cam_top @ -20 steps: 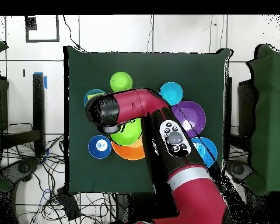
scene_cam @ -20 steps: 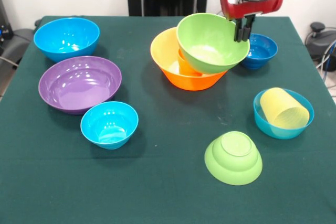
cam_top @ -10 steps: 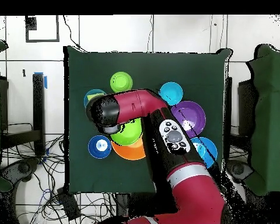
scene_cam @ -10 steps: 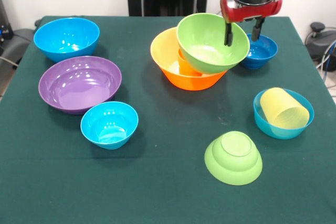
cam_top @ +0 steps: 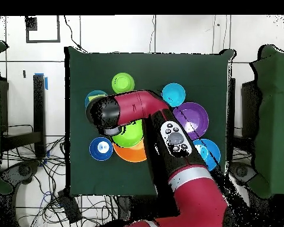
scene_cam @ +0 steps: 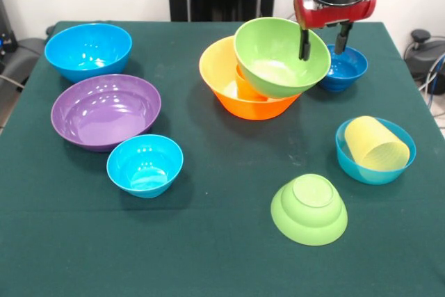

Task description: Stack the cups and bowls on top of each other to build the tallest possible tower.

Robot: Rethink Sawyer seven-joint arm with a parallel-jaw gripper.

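The gripper [scene_cam: 322, 38] is seen with its two dark fingers [scene_cam: 303, 42] spread apart, straddling the far right rim of the large lime green bowl [scene_cam: 280, 57] without clamping it. That bowl is tilted and is carried inside the large orange bowl [scene_cam: 240, 83], with the orange cup [scene_cam: 245, 85] partly visible beneath it. Just behind and to the right, the dark blue small bowl [scene_cam: 343, 67] is found on the green bench [scene_cam: 222, 241].

Near the right edge, the pale yellow cup [scene_cam: 376, 145] is laid on its side in a light blue small bowl [scene_cam: 370, 165]. In front of it — nearer the camera — the small lime green bowl [scene_cam: 309, 209] is set upside down. On the left, the large blue bowl [scene_cam: 88, 51], the purple bowl [scene_cam: 106, 111] and a second light blue small bowl [scene_cam: 144, 165] are placed upright, apart from one another.

From overhead, much of the middle is covered by the red arm [cam_top: 168, 142].
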